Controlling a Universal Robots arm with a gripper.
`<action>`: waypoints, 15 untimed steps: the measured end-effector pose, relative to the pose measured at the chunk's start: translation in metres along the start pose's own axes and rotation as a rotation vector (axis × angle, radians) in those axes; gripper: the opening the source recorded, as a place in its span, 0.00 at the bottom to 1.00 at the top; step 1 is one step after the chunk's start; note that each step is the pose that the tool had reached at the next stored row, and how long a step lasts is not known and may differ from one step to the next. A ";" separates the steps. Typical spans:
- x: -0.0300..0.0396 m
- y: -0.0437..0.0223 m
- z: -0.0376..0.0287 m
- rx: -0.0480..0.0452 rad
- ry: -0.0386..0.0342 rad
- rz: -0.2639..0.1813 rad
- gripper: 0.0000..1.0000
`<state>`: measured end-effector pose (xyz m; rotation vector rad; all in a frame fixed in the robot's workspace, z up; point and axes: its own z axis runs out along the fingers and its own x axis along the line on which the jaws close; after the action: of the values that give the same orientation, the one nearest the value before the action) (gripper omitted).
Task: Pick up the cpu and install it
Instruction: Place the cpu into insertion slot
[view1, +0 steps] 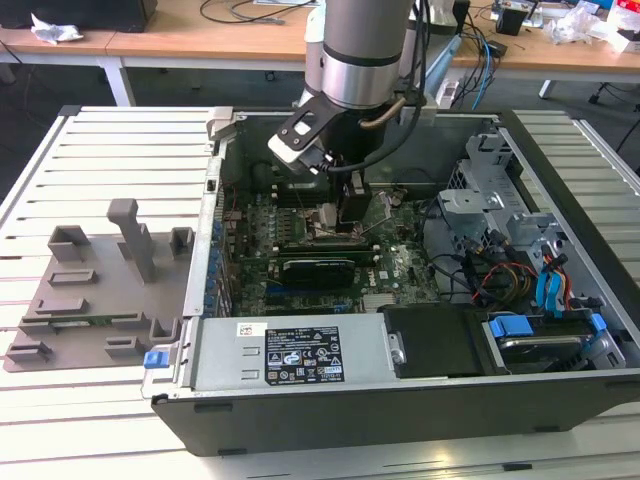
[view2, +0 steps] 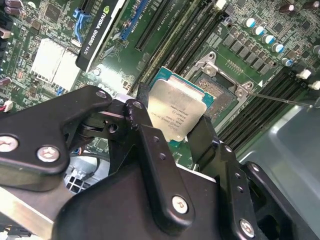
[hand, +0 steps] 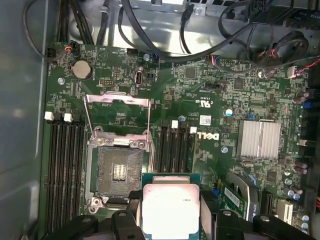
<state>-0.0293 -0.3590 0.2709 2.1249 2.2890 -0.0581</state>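
- At the exterior view's left, a grey moulded fixture (view1: 95, 290) lay on the white slatted tabletop (view1: 100, 140), just beside the open computer case (view1: 400, 415).
- A white-and-black label sticker (view1: 303, 355) on the case's near metal cover carried rows of small print and marks.
- Near the middle of that view, the arm reached down into the case, its hand (view1: 352, 205) low over the green motherboard (view1: 260, 235), with a long black card (view1: 320, 268) seated just in front of it.
- At the exterior view's right stood a grey drive cage (view1: 490, 190), with blue and red cables (view1: 550, 290) bundled near it.
- In the first wrist view, the socket (hand: 117, 172) stood open with its contacts bare and its wire-edged load frame (hand: 118, 107) swung up, between two banks of black memory slots (hand: 65, 170).
- Black cables (hand: 165, 50) crossed the far edge of the board, and a round silver coin cell (hand: 82, 70) sat near one corner.
- A finned silver heatsink (hand: 258, 139) stood well apart from the socket, and white lettering was printed on the board between them.
- The hand's two black fingers (view2: 137, 112) were closed on opposite edges of the cpu (view2: 175, 100), gripping it.
- The cpu was a flat square with a pale silver lid on a green rim, and its lid bore several lines of fine engraved text.
- It hung beside the open socket and was not seated in it.
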 end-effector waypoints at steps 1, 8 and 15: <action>0.0003 0.0000 0.0012 -0.0001 0.0001 0.000 0.55; 0.0104 0.0009 0.0121 -0.0003 0.0021 0.000 0.55; 0.0282 0.0023 0.0190 -0.0003 0.0032 0.000 0.55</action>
<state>-0.0293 -0.3315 0.2508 2.1265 2.2906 -0.0545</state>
